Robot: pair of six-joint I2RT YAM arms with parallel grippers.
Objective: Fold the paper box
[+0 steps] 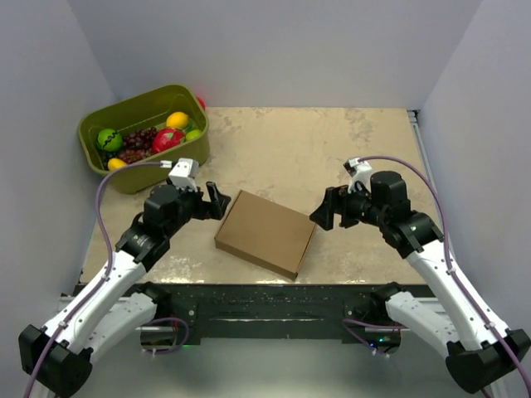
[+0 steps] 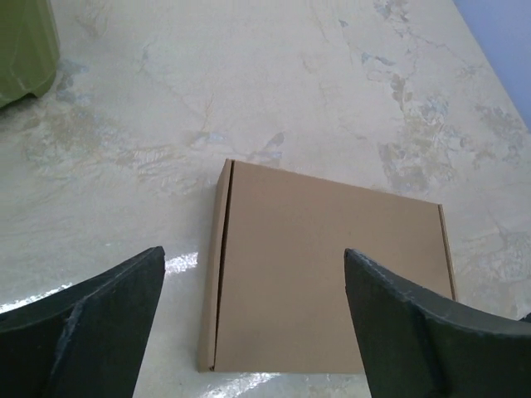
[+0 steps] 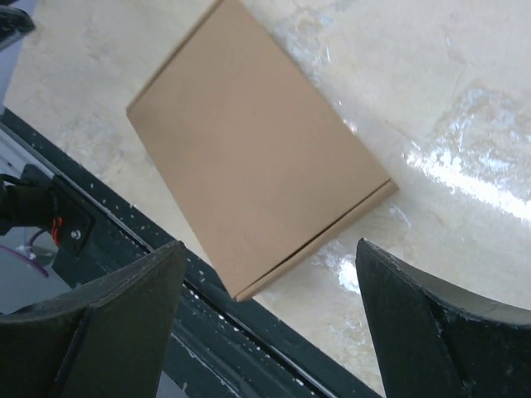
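The paper box [image 1: 265, 233] is a plain brown cardboard mailer, closed and lying flat near the table's front edge. It also shows in the left wrist view [image 2: 323, 282] and the right wrist view [image 3: 253, 157]. My left gripper [image 1: 217, 200] is open and empty just left of the box, apart from it. My right gripper [image 1: 325, 212] is open and empty just right of the box, apart from it. In the wrist views the dark fingers [image 2: 91, 323] [image 3: 431, 323] stand wide apart with nothing between them.
An olive-green bin [image 1: 143, 135] of toy fruit stands at the back left, its corner in the left wrist view [image 2: 25, 50]. The black front rail [image 1: 265, 303] runs along the table's near edge, close to the box's front corner. White walls enclose the table.
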